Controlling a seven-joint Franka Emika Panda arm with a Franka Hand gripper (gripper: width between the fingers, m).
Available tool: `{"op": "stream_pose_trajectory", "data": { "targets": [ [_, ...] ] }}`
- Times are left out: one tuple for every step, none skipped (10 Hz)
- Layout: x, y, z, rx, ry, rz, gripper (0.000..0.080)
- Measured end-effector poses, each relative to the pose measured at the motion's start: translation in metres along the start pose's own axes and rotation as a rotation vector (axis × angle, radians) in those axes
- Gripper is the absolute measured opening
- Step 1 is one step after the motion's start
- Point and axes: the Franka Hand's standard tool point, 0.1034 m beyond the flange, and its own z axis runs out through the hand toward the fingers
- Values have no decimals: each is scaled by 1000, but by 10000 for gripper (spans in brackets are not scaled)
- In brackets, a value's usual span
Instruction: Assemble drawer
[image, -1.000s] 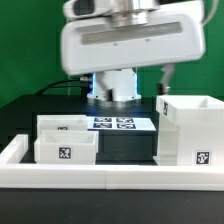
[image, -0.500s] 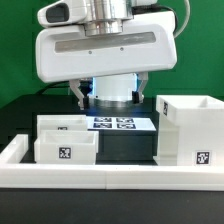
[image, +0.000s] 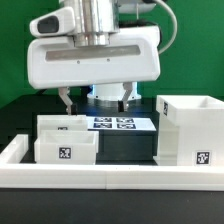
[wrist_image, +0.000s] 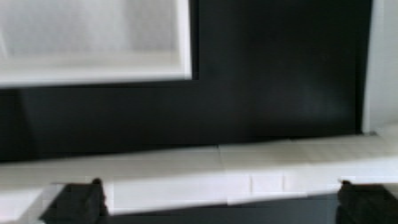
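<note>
The large white casing (image: 190, 130) stands at the exterior view's right, open at the top, with a marker tag on its front. Two low white boxes (image: 65, 142) with tags stand close together at the exterior view's left. My gripper (image: 97, 100) hangs above the table in front of the low boxes, jaws wide open and empty. In the wrist view the dark fingertips (wrist_image: 75, 200) stand far apart, the gripper (wrist_image: 219, 205) holds nothing, and part of a white open box (wrist_image: 89, 40) shows; I cannot tell which one.
The marker board (image: 113, 123) lies flat on the black table between the boxes and the robot base (image: 112, 88). A long low white rail (image: 110, 178) edges the table's front. A white band (wrist_image: 214, 168) crosses the wrist view near the fingertips.
The gripper has moved toward the exterior view's left and come lower, so both fingers now show below the hand. The drawer parts have not moved.
</note>
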Motion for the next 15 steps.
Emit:
{"op": "stream_pose_trajectory", "data": {
  "targets": [
    [-9,6,7,-9,-5,7,649],
    [-16,9,14,-15,-9,13,649],
    [-20,10,19,-26,7,11,649],
    [-20,9,19,-24,2,10,649],
    [-20,9,19,-24,3,10,649],
    [-20,9,19,-24,2,11,649],
    [-20,9,19,-24,2,11,649],
    [-22,11,20,-25,3,5,649],
    [-32,16,26,-32,11,5,649],
    [-44,18,33,-43,13,5,649],
    [-51,19,36,-46,8,5,649],
    [-55,19,40,-49,6,2,649],
    [-60,20,45,-53,1,1,649],
    [-61,19,49,-56,4,-1,649],
    [-63,20,53,-59,2,-2,649]
  ]
}}
